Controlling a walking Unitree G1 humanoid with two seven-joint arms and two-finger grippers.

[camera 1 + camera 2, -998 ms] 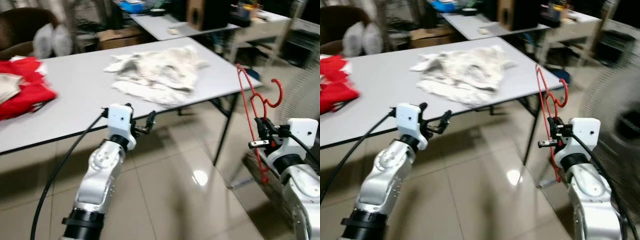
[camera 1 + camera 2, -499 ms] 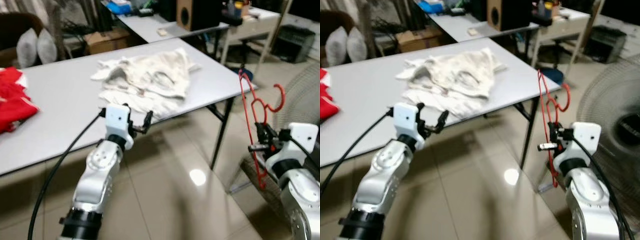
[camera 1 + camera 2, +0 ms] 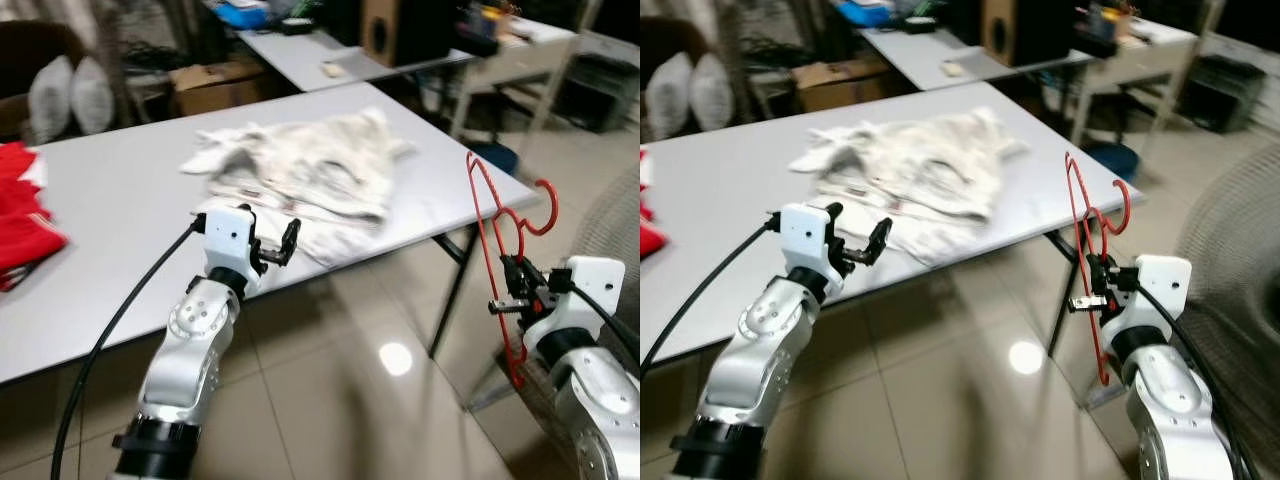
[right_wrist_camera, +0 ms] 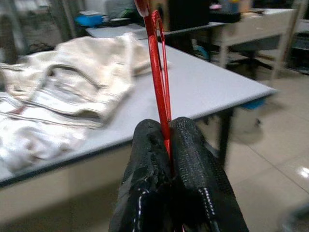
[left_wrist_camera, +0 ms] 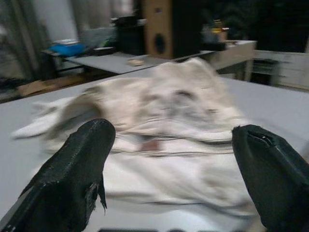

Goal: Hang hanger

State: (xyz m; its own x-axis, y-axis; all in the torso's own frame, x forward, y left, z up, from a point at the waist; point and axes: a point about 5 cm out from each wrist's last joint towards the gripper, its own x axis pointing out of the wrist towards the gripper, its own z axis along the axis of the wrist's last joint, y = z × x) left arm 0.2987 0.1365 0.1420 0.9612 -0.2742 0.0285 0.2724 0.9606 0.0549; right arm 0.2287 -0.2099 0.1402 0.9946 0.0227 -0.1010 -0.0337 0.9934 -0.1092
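Carrying step: I have the red wire hanger (image 3: 503,262) pinched upright in my right gripper (image 3: 513,288), off the grey table's (image 3: 110,215) corner.

Left gripper (image 3: 272,247), spread open and empty, hovers at the table's near edge before the white garment (image 3: 310,170); next I judge I need a rail.

Hanger (image 3: 497,236): thin red wire, smooth, looks plastic-coated; right gripper (image 4: 169,145) fingers (image 4: 193,169) pinched onto it, black pads with a fine pebbled rubbery texture; left gripper (image 5: 174,164) fingers (image 5: 72,169) spread apart, same matt black, slightly rough; arm (image 3: 195,340) shells brushed silver metal with a soft sheen, wrist housings white plastic; table (image 3: 120,200) top pale grey, smooth, matt laminate look; white garment (image 3: 310,170) soft crumpled cloth, dull; red cloth (image 3: 20,215) folded, matt; floor (image 3: 340,400) glazed beige tile, glossy, with a bright lamp reflection; speaker (image 3: 1015,28) wood-look box.
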